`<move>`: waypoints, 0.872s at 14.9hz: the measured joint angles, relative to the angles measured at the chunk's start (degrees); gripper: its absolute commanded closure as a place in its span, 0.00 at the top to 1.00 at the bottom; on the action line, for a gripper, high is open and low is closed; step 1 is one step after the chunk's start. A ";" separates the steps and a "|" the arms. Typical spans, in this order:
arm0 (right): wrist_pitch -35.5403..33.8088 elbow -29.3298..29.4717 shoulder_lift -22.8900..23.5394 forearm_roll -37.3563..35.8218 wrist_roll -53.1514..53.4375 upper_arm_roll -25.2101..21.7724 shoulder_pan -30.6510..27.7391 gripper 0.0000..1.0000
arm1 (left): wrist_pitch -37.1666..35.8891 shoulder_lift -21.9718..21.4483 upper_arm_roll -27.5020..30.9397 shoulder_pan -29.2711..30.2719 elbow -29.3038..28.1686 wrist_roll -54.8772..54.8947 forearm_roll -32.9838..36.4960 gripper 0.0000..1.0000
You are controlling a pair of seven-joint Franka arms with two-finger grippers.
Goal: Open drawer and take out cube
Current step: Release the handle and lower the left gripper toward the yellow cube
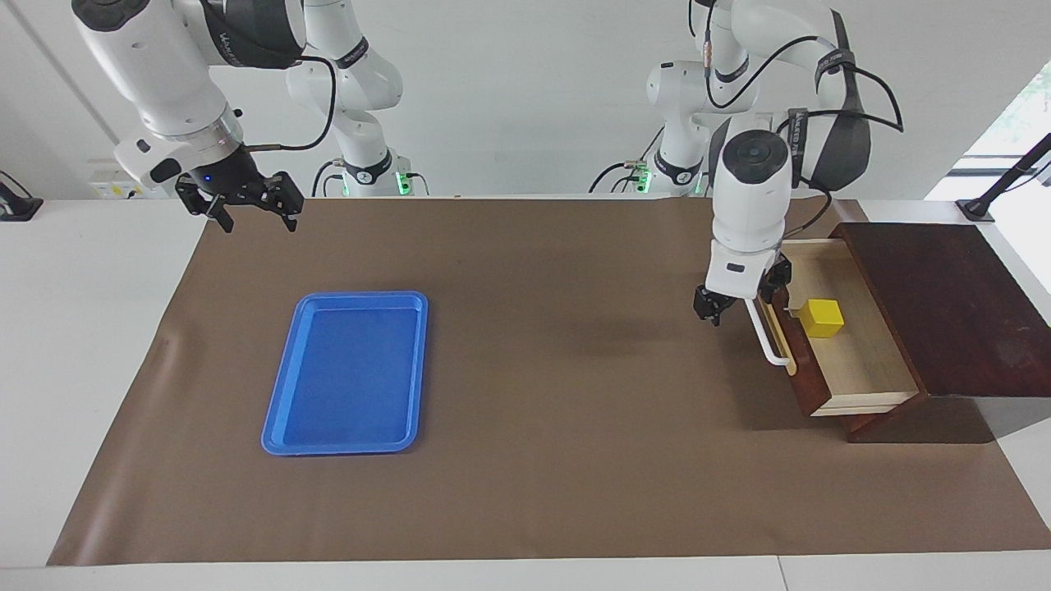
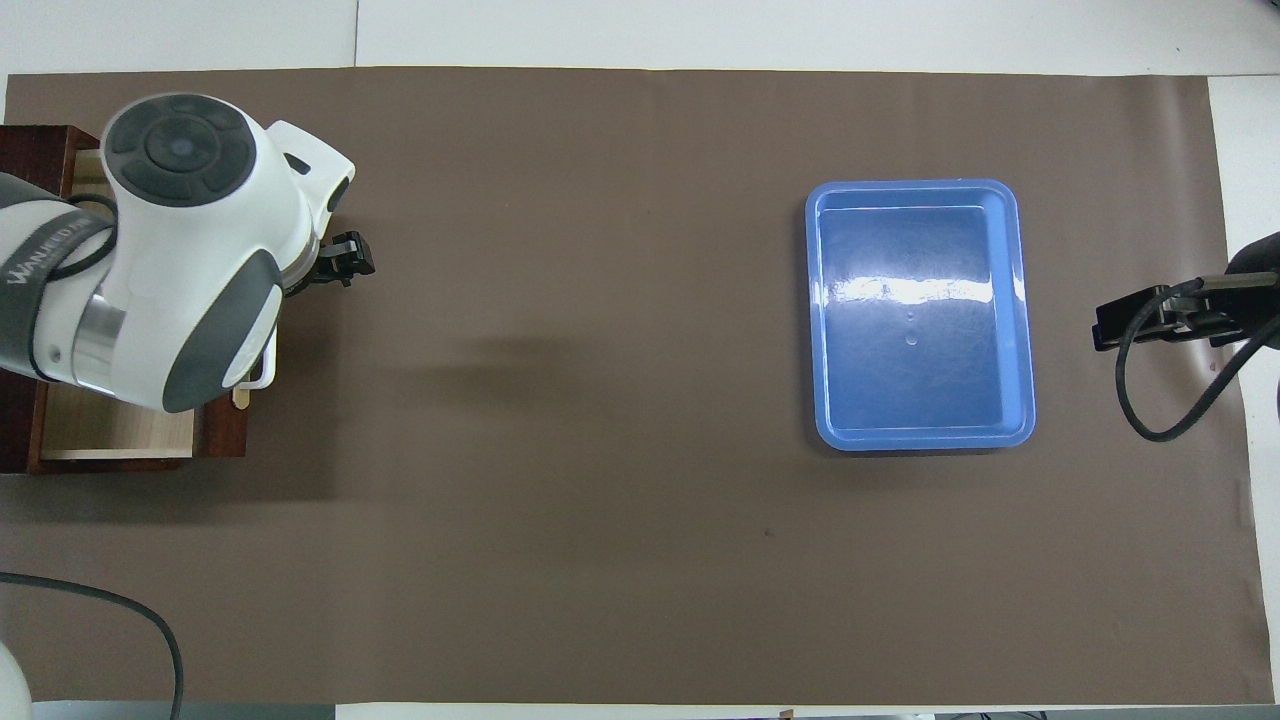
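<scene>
Since the wide reddish-brown wooden drawer (image 1: 846, 345) stands pulled out, the small yellow cube (image 1: 822, 318) lies exposed inside; the left gripper (image 1: 737, 297), fingers spread and empty, hangs over its white bar handle (image 1: 765, 338), likely repositioning. The right gripper (image 1: 244, 204) waits, fingers spread.

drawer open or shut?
Open: the drawer is pulled out, its pale inside showing, with the cube lying in it.

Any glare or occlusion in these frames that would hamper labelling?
Overhead view: a white glare band lies across the blue tray, and the left arm hides the cube. Facing view: no glare; the cube shows plainly in the open drawer.
</scene>
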 measured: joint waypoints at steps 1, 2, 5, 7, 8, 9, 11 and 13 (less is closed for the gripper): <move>0.00 -0.02 0.00 0.00 0.00 0.04 0.03 1.00 | -1.93 -0.04 2.04 0.01 2.50 -0.42 -3.15 1.00; 0.00 -0.04 0.00 0.00 0.00 0.07 0.04 1.00 | -3.14 -0.08 4.85 0.06 4.64 -1.45 -6.41 1.00; 0.00 -0.13 -0.01 0.00 0.00 0.05 0.03 1.00 | -3.76 -0.13 13.95 0.46 7.72 -10.50 -12.30 1.00; 0.00 -0.14 -0.01 0.00 0.00 0.07 0.05 1.00 | -3.67 -0.08 17.36 0.82 7.78 -18.46 -12.91 1.00; 0.00 -0.14 -0.02 0.00 0.00 0.09 0.12 1.00 | -3.51 -0.02 18.84 0.84 7.75 -22.28 -13.23 1.00; 0.00 -0.14 -0.03 0.00 0.00 0.13 0.18 1.00 | -3.10 0.05 20.26 0.83 7.55 -25.81 -13.80 1.00; 0.00 -0.18 -0.04 0.00 0.00 0.22 0.22 1.00 | -1.59 0.14 22.38 0.88 6.40 -31.21 -15.04 1.00; 0.00 -0.31 -0.06 0.00 0.00 0.26 0.22 1.00 | 1.40 0.22 22.91 0.87 3.91 -37.10 -15.29 1.00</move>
